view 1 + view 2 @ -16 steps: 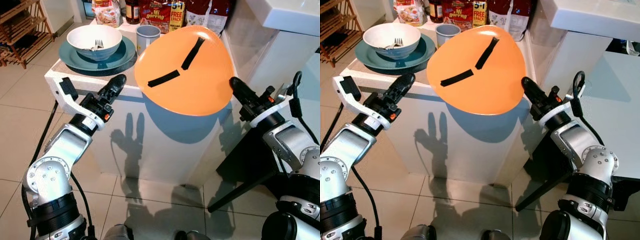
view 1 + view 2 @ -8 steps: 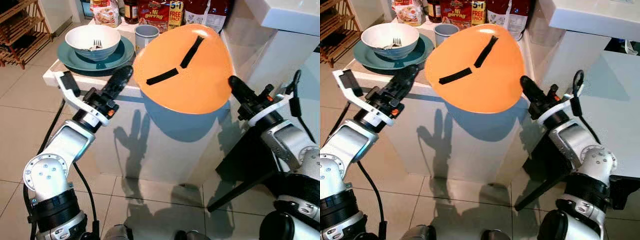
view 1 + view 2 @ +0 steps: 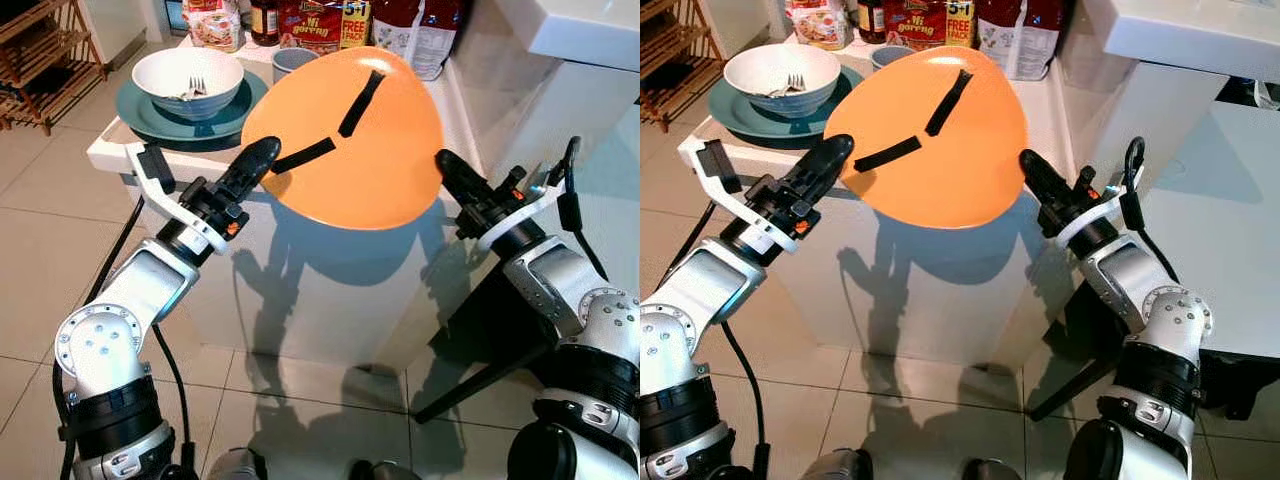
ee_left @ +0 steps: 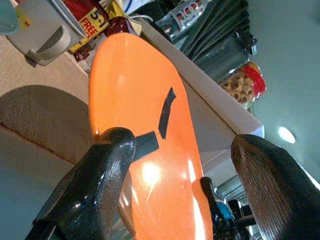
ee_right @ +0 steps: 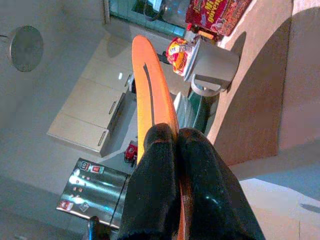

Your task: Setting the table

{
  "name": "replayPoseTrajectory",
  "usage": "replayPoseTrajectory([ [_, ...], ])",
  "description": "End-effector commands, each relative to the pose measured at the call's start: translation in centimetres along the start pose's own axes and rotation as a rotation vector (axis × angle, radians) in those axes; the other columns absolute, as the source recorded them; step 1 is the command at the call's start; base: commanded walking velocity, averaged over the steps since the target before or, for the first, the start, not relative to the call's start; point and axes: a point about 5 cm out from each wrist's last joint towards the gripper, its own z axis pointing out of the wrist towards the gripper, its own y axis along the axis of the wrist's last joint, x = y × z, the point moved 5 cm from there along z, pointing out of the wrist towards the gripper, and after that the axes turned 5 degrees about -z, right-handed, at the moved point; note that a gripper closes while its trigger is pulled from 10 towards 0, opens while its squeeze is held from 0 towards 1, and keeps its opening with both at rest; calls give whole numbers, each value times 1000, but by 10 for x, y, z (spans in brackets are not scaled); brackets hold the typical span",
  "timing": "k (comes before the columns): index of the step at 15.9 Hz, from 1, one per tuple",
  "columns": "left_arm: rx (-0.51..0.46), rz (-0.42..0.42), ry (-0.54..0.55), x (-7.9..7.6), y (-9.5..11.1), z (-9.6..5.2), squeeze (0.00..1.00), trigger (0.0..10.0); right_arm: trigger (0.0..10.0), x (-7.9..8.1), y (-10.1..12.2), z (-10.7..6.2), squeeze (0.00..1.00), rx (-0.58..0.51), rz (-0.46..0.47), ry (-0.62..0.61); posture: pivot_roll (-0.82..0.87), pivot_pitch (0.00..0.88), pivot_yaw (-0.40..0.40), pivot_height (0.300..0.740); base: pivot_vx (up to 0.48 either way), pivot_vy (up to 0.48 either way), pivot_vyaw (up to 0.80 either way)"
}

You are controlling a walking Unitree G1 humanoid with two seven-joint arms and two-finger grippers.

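Observation:
An orange plate [image 3: 345,140] with two black tape strips on its underside hangs tilted over the front of the white counter [image 3: 130,150]. My right gripper [image 3: 447,172] is shut on the plate's right rim; the right wrist view has both fingers [image 5: 200,185] pinched on the thin orange edge [image 5: 145,85]. My left gripper [image 3: 262,158] is up at the plate's left edge. In the left wrist view that gripper [image 4: 185,160] is open wide, with the plate [image 4: 145,130] just beyond the fingers.
A white bowl [image 3: 188,80] holding a fork sits on a teal plate [image 3: 140,112] at the counter's left. A grey mug [image 3: 292,58] stands behind the orange plate, with snack packets [image 3: 320,22] at the back. A wooden rack [image 3: 40,70] is far left.
My right gripper has carried the plate a little to the left. My left gripper has risen and moved right to the plate's left edge.

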Motion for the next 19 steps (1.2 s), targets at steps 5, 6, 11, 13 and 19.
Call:
replayPoseTrajectory([
  [5,-18,24,-3,0,12,-5,0,10000,0,20,19,0,0,-50,-39,65,5,91,-38,740,0,0,0],
  [6,-27,32,8,2,16,-7,0,10000,0,21,21,-1,0,-55,-41,67,5,91,-38,740,0,0,0],
  [11,-40,45,52,14,23,-16,0,10000,0,22,25,-1,0,-70,-42,73,7,90,-37,740,0,0,0],
  [13,-31,35,41,12,18,-12,0,10000,0,23,23,-1,0,-66,-38,78,6,90,-38,740,0,0,0],
  [19,8,9,-26,1,5,7,0,10000,0,22,4,3,0,-19,-11,86,4,88,-31,740,0,0,0],
])
